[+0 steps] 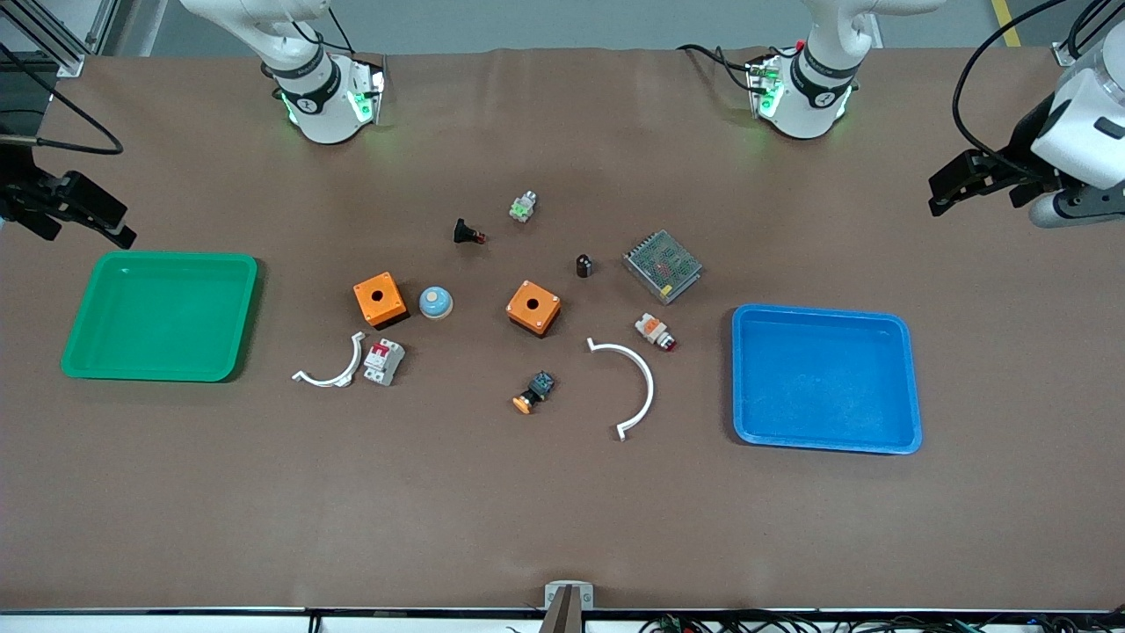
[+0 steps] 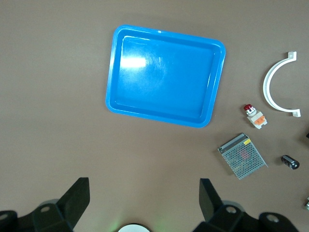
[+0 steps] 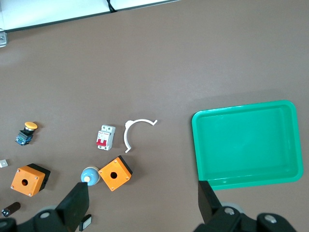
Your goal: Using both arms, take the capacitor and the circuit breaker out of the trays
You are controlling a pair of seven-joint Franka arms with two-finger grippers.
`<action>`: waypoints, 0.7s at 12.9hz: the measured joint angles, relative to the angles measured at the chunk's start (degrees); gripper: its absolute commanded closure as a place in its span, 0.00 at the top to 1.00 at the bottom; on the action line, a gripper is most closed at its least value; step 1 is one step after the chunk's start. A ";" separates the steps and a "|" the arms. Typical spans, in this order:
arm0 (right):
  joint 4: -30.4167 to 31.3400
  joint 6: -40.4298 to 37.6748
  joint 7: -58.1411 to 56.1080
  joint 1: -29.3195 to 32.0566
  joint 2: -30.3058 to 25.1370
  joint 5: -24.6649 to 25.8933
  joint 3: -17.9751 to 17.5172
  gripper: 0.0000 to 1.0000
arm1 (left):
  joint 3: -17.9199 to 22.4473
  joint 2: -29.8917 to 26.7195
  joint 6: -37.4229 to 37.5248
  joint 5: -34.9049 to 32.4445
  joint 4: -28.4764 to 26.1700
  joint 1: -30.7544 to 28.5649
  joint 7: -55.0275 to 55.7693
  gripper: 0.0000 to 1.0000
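Observation:
The capacitor (image 1: pixel 583 265), a tiny black cylinder, stands mid-table beside a grey mesh power supply (image 1: pixel 662 265). It also shows in the left wrist view (image 2: pixel 290 162) and the right wrist view (image 3: pixel 10 209). The breaker (image 1: pixel 384 361), light grey with red switches, lies next to a small white arc and shows in the right wrist view (image 3: pixel 105 137). My left gripper (image 1: pixel 976 189) (image 2: pixel 145 200) is open and empty, up over the table's left-arm end. My right gripper (image 1: pixel 83 224) (image 3: pixel 142 205) is open and empty, up over the right-arm end.
A blue tray (image 1: pixel 910 387) (image 2: pixel 112 77) lies toward the left arm's end, a green tray (image 1: pixel 246 316) (image 3: pixel 195 130) toward the right arm's end. Two orange boxes (image 1: pixel 380 299) (image 1: pixel 533 308), a blue dome (image 1: pixel 435 303), two white arcs, a lamp (image 1: pixel 655 331) and pushbuttons lie between them.

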State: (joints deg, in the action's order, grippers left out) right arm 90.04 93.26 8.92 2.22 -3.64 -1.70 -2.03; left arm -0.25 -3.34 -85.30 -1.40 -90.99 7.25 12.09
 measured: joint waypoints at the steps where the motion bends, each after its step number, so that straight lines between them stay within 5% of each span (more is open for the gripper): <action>1: -0.70 -1.24 0.00 0.02 -0.01 0.02 0.04 1.00 | 0.08 -0.12 -0.02 0.04 -0.08 0.20 -0.03 1.00; 9: -1.36 -3.70 0.00 0.32 0.00 0.09 0.26 1.00 | 0.53 -0.94 -0.08 1.04 -0.21 0.19 -3.40 1.00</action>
State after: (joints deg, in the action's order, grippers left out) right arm 88.68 89.56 8.92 2.54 -3.64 -1.62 -1.77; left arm 0.28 -4.28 -85.38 -0.36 -91.20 7.44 8.68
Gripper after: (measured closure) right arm 0.000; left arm 0.000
